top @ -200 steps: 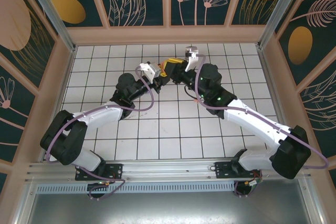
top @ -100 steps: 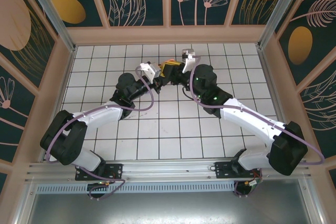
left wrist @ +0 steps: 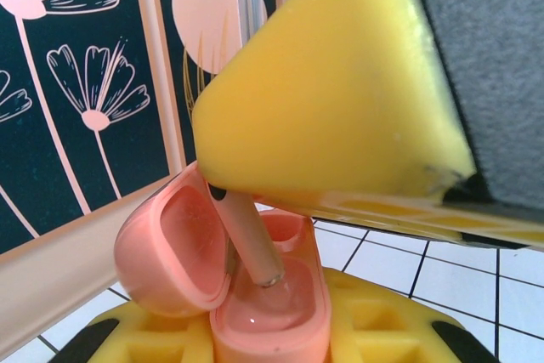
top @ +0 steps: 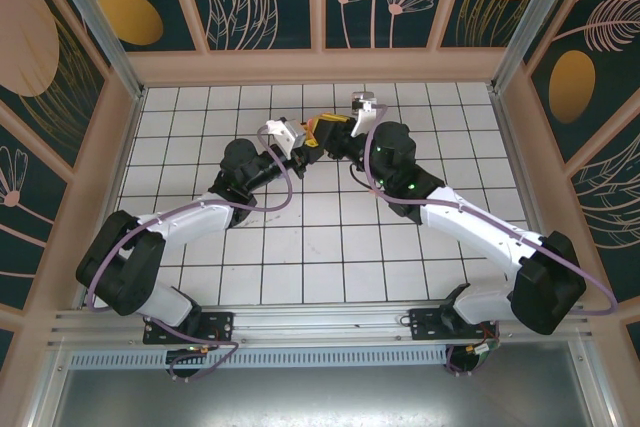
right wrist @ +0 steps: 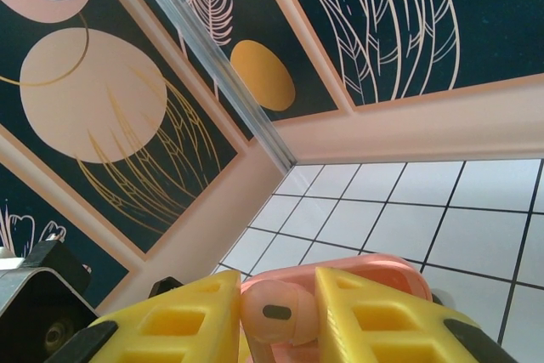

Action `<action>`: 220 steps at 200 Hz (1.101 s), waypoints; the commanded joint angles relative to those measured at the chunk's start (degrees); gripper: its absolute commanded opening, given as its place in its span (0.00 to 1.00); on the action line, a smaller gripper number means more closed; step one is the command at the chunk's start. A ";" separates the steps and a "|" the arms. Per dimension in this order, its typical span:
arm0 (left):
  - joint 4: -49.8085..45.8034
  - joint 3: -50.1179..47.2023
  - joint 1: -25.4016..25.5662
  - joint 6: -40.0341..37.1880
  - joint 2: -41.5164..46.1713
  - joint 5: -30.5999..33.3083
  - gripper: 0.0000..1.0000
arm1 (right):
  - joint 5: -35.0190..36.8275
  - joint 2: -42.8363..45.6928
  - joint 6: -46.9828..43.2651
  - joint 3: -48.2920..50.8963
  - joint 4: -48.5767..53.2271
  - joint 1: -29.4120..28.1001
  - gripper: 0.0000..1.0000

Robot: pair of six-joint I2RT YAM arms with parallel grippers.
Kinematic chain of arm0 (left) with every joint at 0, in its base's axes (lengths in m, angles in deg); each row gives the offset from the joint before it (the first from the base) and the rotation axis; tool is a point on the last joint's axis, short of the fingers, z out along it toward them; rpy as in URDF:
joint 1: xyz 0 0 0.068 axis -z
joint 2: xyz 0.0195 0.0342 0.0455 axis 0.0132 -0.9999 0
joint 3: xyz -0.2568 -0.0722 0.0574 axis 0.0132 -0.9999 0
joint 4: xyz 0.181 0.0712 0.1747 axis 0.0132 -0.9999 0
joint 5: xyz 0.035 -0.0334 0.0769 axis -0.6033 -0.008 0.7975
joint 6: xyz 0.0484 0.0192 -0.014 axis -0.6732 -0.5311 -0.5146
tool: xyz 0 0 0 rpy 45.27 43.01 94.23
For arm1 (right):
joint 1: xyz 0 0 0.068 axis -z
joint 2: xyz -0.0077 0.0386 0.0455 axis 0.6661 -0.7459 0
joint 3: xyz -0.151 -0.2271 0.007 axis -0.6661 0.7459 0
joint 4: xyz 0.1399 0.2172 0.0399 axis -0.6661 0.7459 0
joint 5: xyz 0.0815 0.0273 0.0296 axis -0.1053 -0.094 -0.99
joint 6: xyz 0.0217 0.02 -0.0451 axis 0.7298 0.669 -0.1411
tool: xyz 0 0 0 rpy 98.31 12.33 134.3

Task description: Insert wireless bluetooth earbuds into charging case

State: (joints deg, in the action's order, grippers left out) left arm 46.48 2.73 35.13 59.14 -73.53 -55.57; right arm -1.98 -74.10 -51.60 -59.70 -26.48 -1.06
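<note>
One salmon-pink earbud (left wrist: 251, 248) is hanging stem-down from your right gripper. Its fingers are pressing together on the bud's head, so just the stem is poking out from under the yellow finger (left wrist: 340, 99) in the left wrist view. Your left gripper (right wrist: 274, 295) is clamping the matching pink case (left wrist: 272, 316) from both sides and holding it up off the table (top: 300, 247) at the far middle, with the lid (left wrist: 170, 248) hanging open to one side. Over the last second your right arm has been nudging the bud a touch towards the left arm and then easing back, while the left arm has been staying almost still. That is looking like fine alignment rather than a real push. The stem is now leaning at a tilt with its metal tip at the mouth of one socket (left wrist: 276, 295), touching or barely inside; you cannot tell which from here. The bud is not sitting down in its seat yet, so the insertion is only beginning. For the next move you are probably needing to straighten the stem against the socket before lowering it. Pushing while it is leaning risks jamming it against the rim or twisting it out of the right grip.
</note>
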 commanded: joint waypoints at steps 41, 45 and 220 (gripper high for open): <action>1.85 1.64 -0.36 0.92 2.06 -1.59 0.00 | -0.90 -0.77 -1.14 1.64 -0.40 -0.67 0.27; 1.73 1.71 -0.38 0.90 2.04 -1.57 0.00 | -0.88 -0.76 -1.29 1.70 -0.31 -0.80 0.27; 0.36 2.79 -0.27 0.91 4.10 -2.24 0.00 | 4.93 -2.17 -5.63 0.84 5.51 -3.45 0.26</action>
State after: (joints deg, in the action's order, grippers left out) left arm 42.11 2.80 34.82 59.54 -72.59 -56.18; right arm 1.82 -74.82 -56.27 -58.98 -25.56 -3.64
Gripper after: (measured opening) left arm 0.246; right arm 0.261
